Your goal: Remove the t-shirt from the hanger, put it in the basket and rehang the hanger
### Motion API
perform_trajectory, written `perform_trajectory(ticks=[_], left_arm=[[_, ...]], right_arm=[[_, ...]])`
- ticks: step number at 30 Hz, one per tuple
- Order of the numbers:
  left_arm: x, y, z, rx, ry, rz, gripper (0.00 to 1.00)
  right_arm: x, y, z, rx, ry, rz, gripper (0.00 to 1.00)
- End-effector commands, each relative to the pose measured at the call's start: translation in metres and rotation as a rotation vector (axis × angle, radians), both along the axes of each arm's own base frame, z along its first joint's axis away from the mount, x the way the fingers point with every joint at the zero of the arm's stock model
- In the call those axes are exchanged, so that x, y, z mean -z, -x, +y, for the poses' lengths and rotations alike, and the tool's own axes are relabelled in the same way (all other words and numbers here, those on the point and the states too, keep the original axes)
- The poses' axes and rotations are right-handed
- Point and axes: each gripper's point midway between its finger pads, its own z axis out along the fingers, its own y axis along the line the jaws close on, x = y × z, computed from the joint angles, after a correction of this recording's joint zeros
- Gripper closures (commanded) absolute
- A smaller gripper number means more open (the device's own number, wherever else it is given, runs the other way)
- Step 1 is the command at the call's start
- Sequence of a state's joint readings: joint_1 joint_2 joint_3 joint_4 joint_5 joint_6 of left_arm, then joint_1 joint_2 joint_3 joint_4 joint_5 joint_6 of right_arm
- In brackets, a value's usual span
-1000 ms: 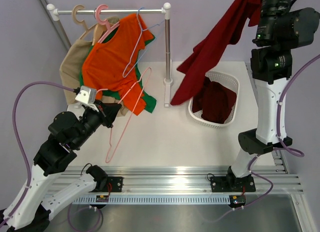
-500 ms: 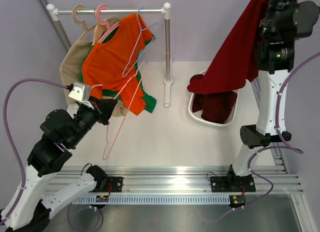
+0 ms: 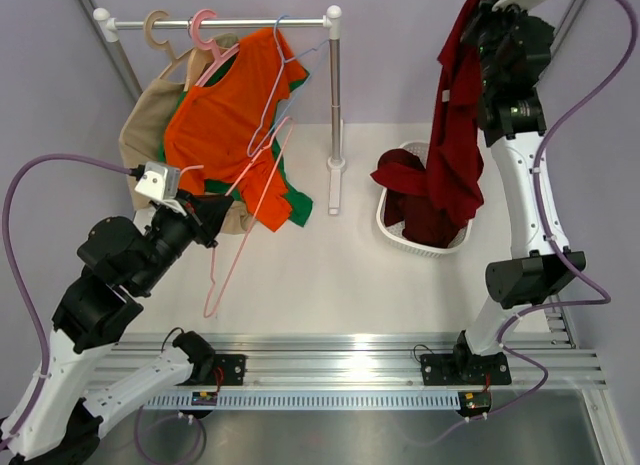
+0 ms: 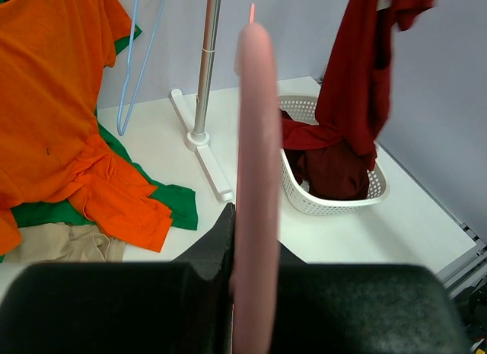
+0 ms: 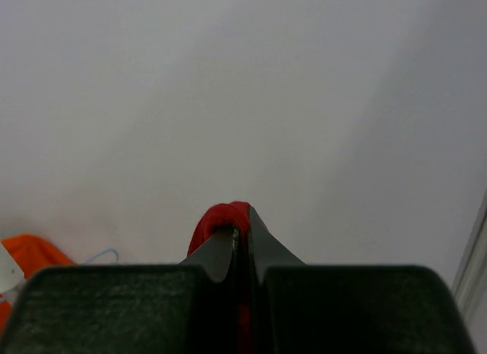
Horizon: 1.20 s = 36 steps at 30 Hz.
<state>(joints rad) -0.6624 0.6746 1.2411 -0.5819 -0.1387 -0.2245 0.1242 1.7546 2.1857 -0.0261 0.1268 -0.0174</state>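
Dangling the t-shirt (image 3: 455, 135) high at the right rear, free of the hanger (image 4: 255, 125) and well apart from it. Pinching a bunched dark red fold at its top between the tightly closed fingers of the right gripper (image 5: 240, 236). Trailing its lower end down into the white basket (image 3: 397, 231), onto more dark red cloth lying there; not managing to tell the two apart at that spot. Clamping the hanger's pale pink wire in the left gripper (image 4: 253, 251), jaws tight on it, over the left of the table (image 3: 330, 275). Sloping the wire down toward the near edge, its upper end showing in front of the orange t-shirt (image 3: 215, 135). Bearing that orange t-shirt and a beige garment (image 3: 145, 135) on the rack (image 3: 230, 23) behind.
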Motion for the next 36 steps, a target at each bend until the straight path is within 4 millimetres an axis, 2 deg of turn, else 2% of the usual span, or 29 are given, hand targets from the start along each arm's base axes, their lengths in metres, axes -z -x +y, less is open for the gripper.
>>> perform_trajectory(ticks=[1,2,6,7,8,9,10,12,13,15,17,18,19,21,22,23,24,25,27,28,32,33,34,36], left_arm=[[-0.01,-0.007,-0.001,-0.018,0.005,-0.037,1.0],[-0.009,-0.008,-0.001,-0.018,0.001,-0.034,1.0],[-0.007,-0.01,-0.004,-0.013,-0.009,-0.029,1.0],[-0.006,-0.011,-0.004,-0.013,-0.01,-0.027,1.0],[-0.006,-0.011,-0.005,-0.01,-0.011,-0.026,1.0],[-0.005,-0.011,-0.006,-0.01,-0.008,-0.022,1.0],[-0.005,-0.011,-0.006,-0.008,-0.007,-0.022,1.0],[-0.005,-0.011,-0.006,-0.007,-0.004,-0.018,1.0],[-0.004,-0.011,-0.007,-0.007,-0.004,-0.016,1.0],[-0.004,-0.01,-0.005,-0.007,0.001,-0.019,1.0],[-0.003,-0.009,-0.004,-0.01,-0.001,-0.02,1.0],[-0.002,-0.009,-0.004,-0.01,0.0,-0.018,1.0],[-0.001,-0.009,-0.004,-0.01,0.0,-0.018,1.0],[-0.001,-0.008,-0.003,-0.01,0.001,-0.019,1.0],[-0.001,-0.007,-0.003,-0.01,0.0,-0.021,1.0],[-0.001,-0.007,-0.003,-0.01,0.0,-0.021,1.0],[0.0,-0.007,-0.003,-0.008,-0.002,-0.021,1.0],[-0.001,-0.006,-0.002,-0.008,-0.001,-0.022,1.0],[-0.003,-0.005,-0.002,-0.008,0.002,-0.029,1.0],[-0.004,-0.005,-0.001,-0.007,0.003,-0.032,1.0],[-0.003,-0.004,-0.001,-0.005,-0.002,-0.035,1.0],[-0.002,-0.004,0.0,-0.007,-0.003,-0.034,1.0],[-0.002,-0.004,0.0,-0.008,-0.002,-0.035,1.0],[0.0,-0.004,0.001,-0.013,-0.007,-0.032,1.0]], right_arm=[[-0.026,0.032,0.013,-0.1,-0.036,-0.089,1.0],[-0.016,0.029,0.014,-0.105,-0.04,-0.071,1.0],[-0.036,0.048,0.018,-0.144,-0.062,-0.107,1.0],[-0.054,0.057,0.019,-0.155,-0.062,-0.143,1.0],[-0.061,0.061,0.019,-0.16,-0.06,-0.146,1.0],[-0.059,0.056,0.02,-0.165,-0.069,-0.123,1.0],[-0.086,0.074,0.018,-0.168,-0.071,-0.185,1.0],[-0.094,0.076,0.017,-0.163,-0.068,-0.194,1.0],[-0.11,0.088,0.014,-0.158,-0.078,-0.233,1.0],[-0.11,0.09,0.015,-0.17,-0.092,-0.226,1.0],[-0.091,0.079,0.019,-0.182,-0.102,-0.18,1.0],[-0.089,0.083,0.019,-0.193,-0.121,-0.181,1.0],[-0.042,0.053,0.024,-0.193,-0.125,-0.079,1.0],[-0.012,0.038,0.031,-0.227,-0.141,-0.037,1.0],[0.033,0.021,0.034,-0.225,-0.15,0.055,1.0],[0.046,0.016,0.033,-0.218,-0.167,0.059,1.0],[0.053,0.02,0.03,-0.211,-0.2,0.059,1.0],[0.1,0.009,0.026,-0.173,-0.218,0.138,1.0],[0.12,0.01,0.015,-0.121,-0.245,0.141,1.0],[0.148,0.005,0.011,-0.093,-0.25,0.191,1.0],[0.187,-0.001,-0.019,0.02,-0.277,0.254,1.0],[0.184,0.006,-0.026,0.056,-0.257,0.245,1.0],[0.198,0.009,-0.031,0.091,-0.25,0.266,1.0],[0.207,0.022,-0.041,0.139,-0.235,0.291,1.0]])
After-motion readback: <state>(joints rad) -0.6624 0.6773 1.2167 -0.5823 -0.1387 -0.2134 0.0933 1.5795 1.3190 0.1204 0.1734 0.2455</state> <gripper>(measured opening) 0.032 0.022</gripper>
